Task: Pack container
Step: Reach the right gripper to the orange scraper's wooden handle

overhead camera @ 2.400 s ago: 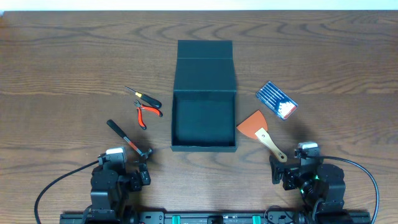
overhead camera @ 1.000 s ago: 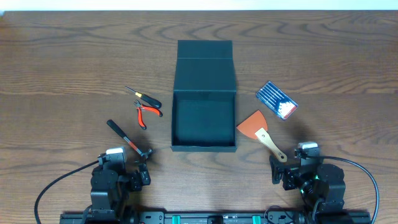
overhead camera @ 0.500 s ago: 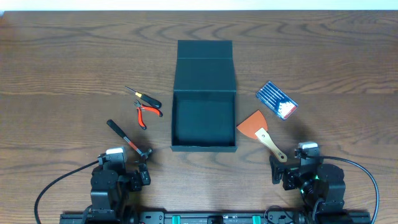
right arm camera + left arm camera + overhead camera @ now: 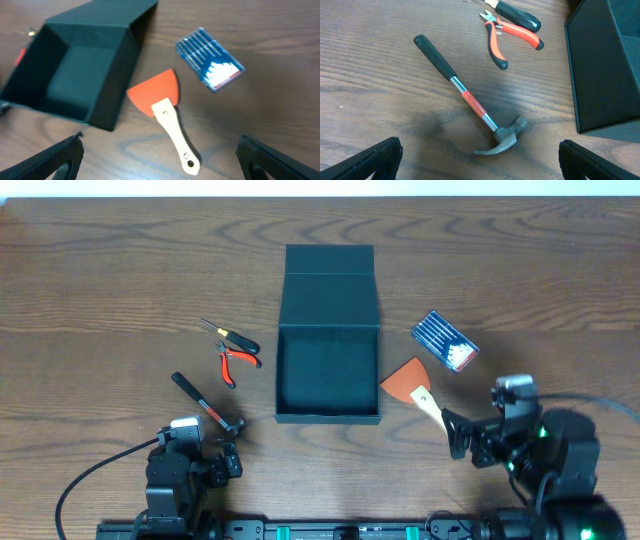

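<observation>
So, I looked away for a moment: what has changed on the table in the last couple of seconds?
The right gripper has risen and shifted right and slightly forward, near the scraper handle; it is open and holds nothing. The left gripper, box and everything else stayed put.

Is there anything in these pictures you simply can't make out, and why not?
Screwdriver: left wrist view, shaft and tip cut off by the top edge.
Container: left wrist view, mostly cut off by the right edge.
Blue packet: print unreadable, blurred in right wrist view, too small overhead.
Scraper: overhead, handle end hidden under the right arm.
</observation>
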Robot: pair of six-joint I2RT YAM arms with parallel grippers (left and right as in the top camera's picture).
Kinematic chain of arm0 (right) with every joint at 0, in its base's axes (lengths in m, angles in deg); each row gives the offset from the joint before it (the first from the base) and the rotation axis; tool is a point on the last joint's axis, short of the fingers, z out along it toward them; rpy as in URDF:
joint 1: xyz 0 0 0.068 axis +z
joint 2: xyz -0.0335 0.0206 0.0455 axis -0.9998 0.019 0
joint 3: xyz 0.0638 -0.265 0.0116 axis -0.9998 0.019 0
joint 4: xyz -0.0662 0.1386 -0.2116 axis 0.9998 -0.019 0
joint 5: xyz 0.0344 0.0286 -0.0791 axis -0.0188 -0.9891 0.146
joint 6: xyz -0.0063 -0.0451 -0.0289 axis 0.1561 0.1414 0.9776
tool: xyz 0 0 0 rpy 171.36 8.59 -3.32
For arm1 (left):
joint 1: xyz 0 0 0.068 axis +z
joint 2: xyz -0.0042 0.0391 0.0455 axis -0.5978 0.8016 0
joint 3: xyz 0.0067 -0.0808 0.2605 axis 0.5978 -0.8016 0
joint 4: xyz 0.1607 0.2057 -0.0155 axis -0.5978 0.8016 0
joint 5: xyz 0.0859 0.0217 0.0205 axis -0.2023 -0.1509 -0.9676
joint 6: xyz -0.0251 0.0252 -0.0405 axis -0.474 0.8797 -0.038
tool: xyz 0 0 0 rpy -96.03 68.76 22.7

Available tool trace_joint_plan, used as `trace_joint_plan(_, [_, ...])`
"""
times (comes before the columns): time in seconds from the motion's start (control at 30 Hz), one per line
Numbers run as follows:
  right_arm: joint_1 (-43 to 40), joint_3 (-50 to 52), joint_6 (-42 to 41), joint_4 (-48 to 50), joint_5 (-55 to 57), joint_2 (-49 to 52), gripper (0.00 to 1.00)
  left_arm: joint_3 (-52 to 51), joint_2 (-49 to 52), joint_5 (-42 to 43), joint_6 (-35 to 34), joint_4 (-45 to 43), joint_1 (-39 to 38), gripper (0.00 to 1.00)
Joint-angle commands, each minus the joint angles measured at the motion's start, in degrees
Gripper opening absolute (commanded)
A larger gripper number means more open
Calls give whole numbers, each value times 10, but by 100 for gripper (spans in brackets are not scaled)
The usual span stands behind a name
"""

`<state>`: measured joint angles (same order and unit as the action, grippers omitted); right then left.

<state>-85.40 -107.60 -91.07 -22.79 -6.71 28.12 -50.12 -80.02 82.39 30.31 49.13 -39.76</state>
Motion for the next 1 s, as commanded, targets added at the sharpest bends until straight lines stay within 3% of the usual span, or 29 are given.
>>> trace_joint_plan(0.0, [-1,-58,34,-20,-55,78,99,-17,-3,-7,8,25,2,98])
trace_joint_plan(0.37, [42,-281,83,-225,-43,329,99,-17,-3,-7,8,25,2,99])
trace_joint_plan(0.57, [78,-358,80,-323,52,441,99,-17,-3,-7,8,25,2,98])
trace_joint_plan(0.97, [83,-354,90,-274,64,535,99,-17,-3,-7,8,25,2,99])
